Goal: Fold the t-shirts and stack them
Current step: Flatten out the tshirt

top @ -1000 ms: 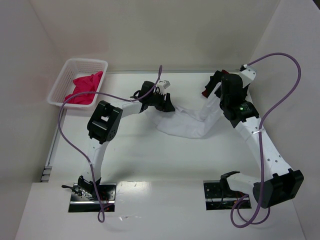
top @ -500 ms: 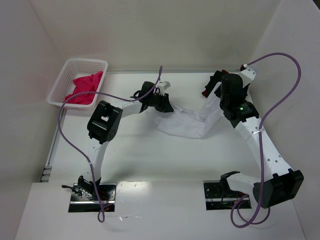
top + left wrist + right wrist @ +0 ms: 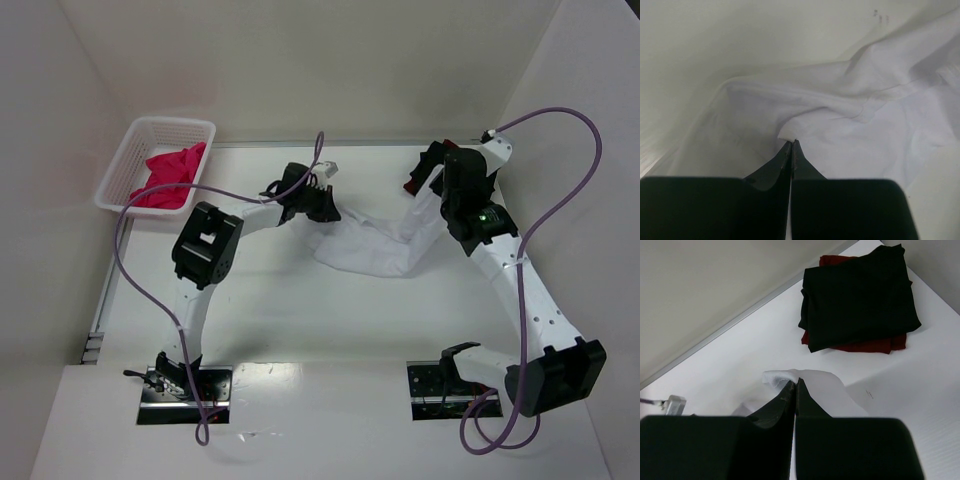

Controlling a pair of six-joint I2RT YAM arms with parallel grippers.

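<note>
White tabletop is stretching away from my two bases at its near edge, with pale panels closing it in. Past the middle, toward the far edge, the white shirt [image 3: 372,252] is lying in a crumpled band, and I am gripping it at both ends. My left gripper [image 3: 791,144] is pressing its jaws together on a fold at the shirt's left end, and the cloth is puckering right at the tips. My right gripper [image 3: 796,382] is pinching a bunched bit of the same shirt at its right end, and that end is rising off the table.

The shirt's long axis is running left to right between my grippers, sagging toward the near side in the middle. So the cloth is lying inward from each: rightward of the left jaws, leftward of the right jaws. I am judging that the coming move is calling for drawing the ends apart to spread it flat before any fold.

Beyond the right gripper, near the far right corner, the black shirt [image 3: 860,297] is sitting folded on the dark red shirt [image 3: 880,345]; my right arm is nearer that stack. At the far left corner the basket [image 3: 172,123] is holding a pink shirt [image 3: 168,172], nearer my left arm.
</note>
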